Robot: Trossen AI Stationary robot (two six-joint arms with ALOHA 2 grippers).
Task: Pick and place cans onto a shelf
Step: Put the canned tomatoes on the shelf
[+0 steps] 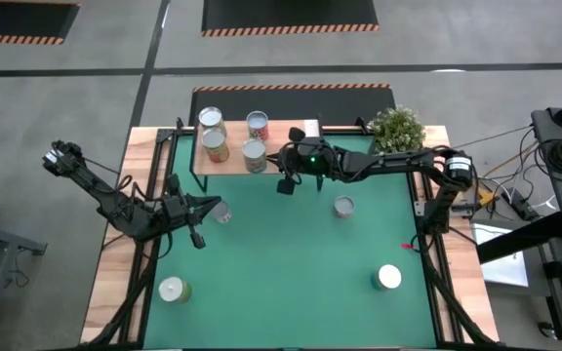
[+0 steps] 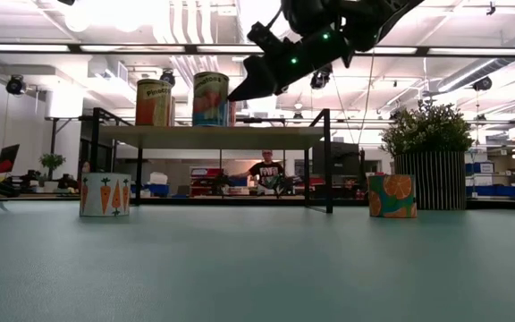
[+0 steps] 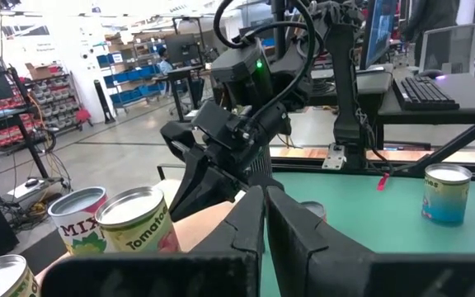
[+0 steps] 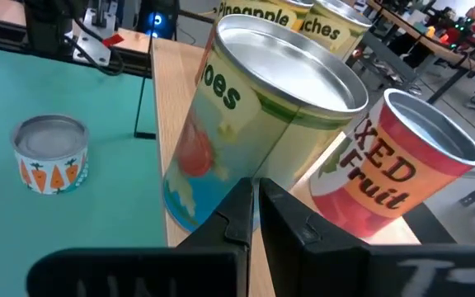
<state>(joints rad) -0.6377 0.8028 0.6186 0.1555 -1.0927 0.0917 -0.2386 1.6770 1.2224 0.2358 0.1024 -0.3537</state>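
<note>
My right gripper (image 1: 286, 184), fingers together and empty, is over the shelf top, just inside the front edge, beside the tomato can (image 1: 254, 155), so I should keep pushing it along the shelf.

likely workshop/lab | blue parts bins (image 3: 130, 78) | workbenches (image 3: 435, 91) | hazard-striped floor (image 1: 291, 29)

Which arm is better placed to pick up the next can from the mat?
Left, probably. The left end effector is held well above the level of the carrot can, empty. The right end effector hangs over the shelf, farther from any loose can.
</note>
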